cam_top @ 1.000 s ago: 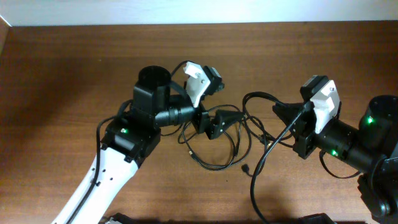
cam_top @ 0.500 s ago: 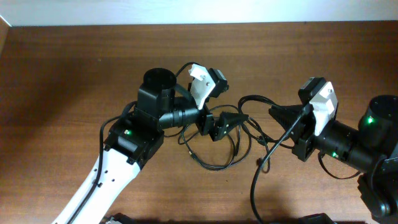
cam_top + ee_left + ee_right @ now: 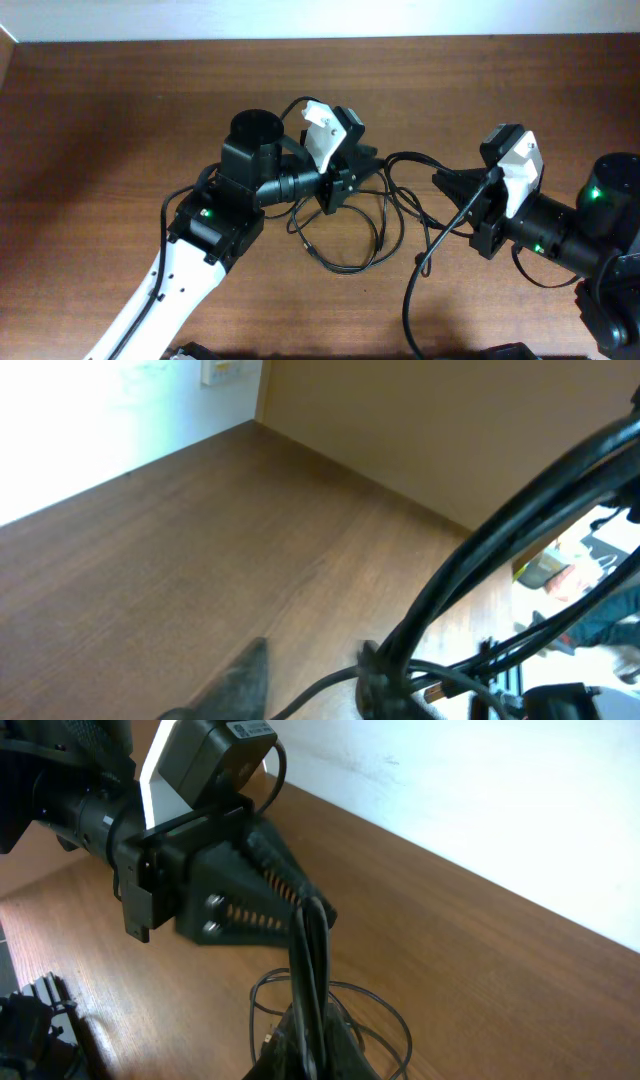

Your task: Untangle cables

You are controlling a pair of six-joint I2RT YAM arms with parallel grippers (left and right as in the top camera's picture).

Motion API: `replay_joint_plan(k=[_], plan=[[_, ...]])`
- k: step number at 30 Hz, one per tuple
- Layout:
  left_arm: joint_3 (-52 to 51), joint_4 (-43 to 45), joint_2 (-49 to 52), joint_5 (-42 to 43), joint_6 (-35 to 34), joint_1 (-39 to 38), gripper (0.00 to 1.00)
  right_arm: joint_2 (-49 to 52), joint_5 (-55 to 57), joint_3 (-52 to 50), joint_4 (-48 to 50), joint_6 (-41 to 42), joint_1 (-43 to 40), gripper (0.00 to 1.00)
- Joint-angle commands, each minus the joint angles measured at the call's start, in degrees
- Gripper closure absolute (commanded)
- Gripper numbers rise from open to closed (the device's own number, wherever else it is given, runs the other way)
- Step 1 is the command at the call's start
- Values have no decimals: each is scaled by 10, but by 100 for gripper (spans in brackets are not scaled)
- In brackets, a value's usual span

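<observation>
The brown worktop (image 3: 110, 120) fills most of the view from above. The cables (image 3: 410, 155) are thin black cords. They lie in loose loops in the middle of the frame, between the two arms. Some loops cross over each other just below the arms' tips.

The left claw (image 3: 368, 163) is in the middle of the frame and points to the upper right. Its two fingers are slightly apart by the cables. The right wrist view shows this well. There the left claw (image 3: 315, 910) has the cords right at its tip, in the middle of that frame.

The right claw (image 3: 445, 183) is on the right side of the frame and points to the left. It is closed, and it grips the cables. In its own view the cords (image 3: 310, 960) run up from its fingers (image 3: 335, 1055) at the bottom edge to the left claw's tip. Only the right claw holds the bunch, with a short stretch lifted off the worktop between the claws. The rest of the loops rest flat on the wood.

The left wrist view is blurry. Black cords (image 3: 480, 550) cross its right half in a slant. I think there are two or three, but I cannot count them for sure.
</observation>
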Motion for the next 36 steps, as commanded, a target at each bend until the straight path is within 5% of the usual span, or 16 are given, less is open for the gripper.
replay_joint_plan(k=[1,16,26,32,36], plan=[[4,8,-8,1,-9,-10,46,-5,-1,5,4,3,2,96],[4,-32,-8,-50,-9,-24,53,-4,82,5,-3,5,2,96],[4,-15,-8,2,-11,-25,38,-4,94,5,-16,5,3,96],[4,-1,-8,18,-11,-25,40,-4,51,5,-16,4,3,96],[4,0,-8,19,-11,-30,61,-4,21,5,-15,2,3,96]])
